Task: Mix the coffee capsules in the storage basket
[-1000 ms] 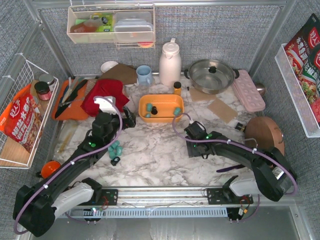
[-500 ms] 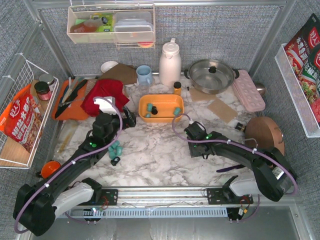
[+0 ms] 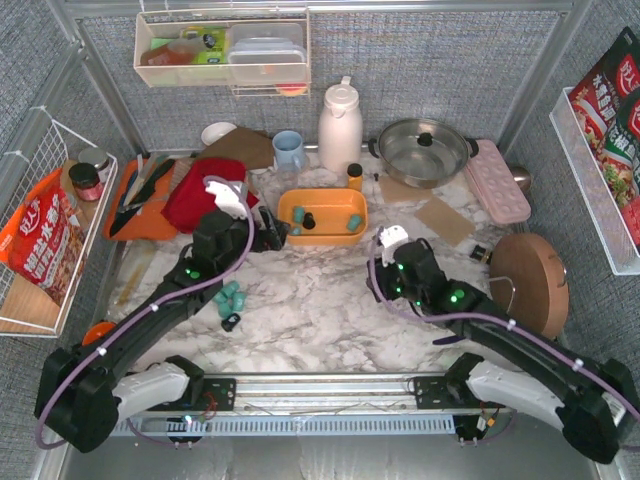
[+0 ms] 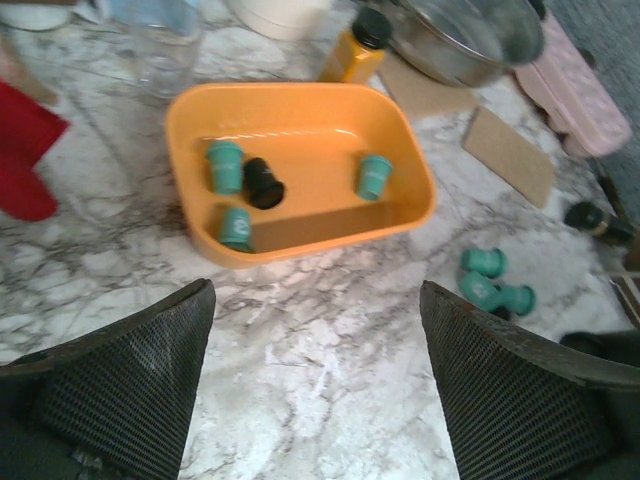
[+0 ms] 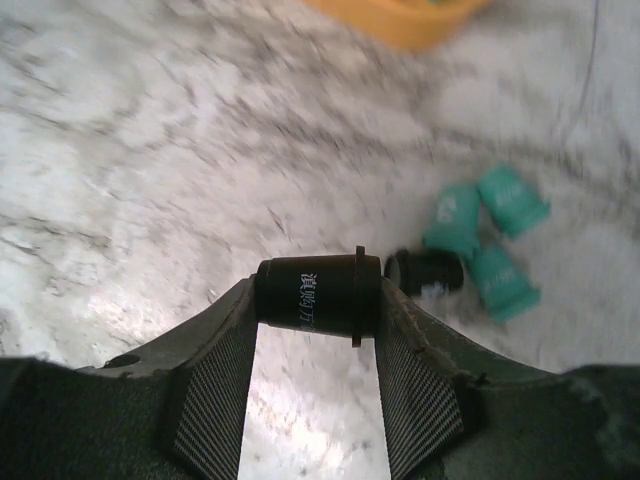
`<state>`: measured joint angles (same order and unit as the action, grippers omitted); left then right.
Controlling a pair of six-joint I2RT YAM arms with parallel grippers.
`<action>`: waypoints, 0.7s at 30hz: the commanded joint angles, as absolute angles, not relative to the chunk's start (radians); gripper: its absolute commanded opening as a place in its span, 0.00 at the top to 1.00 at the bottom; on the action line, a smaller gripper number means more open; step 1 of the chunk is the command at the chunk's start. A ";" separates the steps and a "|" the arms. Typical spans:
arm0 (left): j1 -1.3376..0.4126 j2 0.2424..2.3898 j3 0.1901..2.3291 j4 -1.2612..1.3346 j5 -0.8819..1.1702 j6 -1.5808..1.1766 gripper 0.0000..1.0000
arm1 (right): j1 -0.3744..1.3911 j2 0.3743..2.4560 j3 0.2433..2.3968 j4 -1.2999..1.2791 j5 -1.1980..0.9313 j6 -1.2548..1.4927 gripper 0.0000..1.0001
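Only from the right wrist: black capsule (image 5: 317, 293) pinched in right hand (image 5: 319, 300); left hand (image 4: 315, 300) spread.

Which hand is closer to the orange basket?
Left. The left hand is beside the basket, at its left end; the right hand, gripping a black capsule, is farther off its near-right corner.

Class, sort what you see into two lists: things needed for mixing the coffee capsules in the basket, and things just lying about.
Belongs: storage basket; teal capsules in it; black capsule in the right gripper; loose capsules nearby.
Lying about: white jug; steel pot; red cloth; blue cup; pink tray.
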<state>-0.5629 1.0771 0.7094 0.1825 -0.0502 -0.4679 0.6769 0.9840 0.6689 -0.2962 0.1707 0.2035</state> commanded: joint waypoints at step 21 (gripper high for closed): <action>-0.745 1.262 0.867 0.141 0.349 -0.389 0.33 | 0.733 0.935 0.440 0.556 -0.296 -0.842 0.53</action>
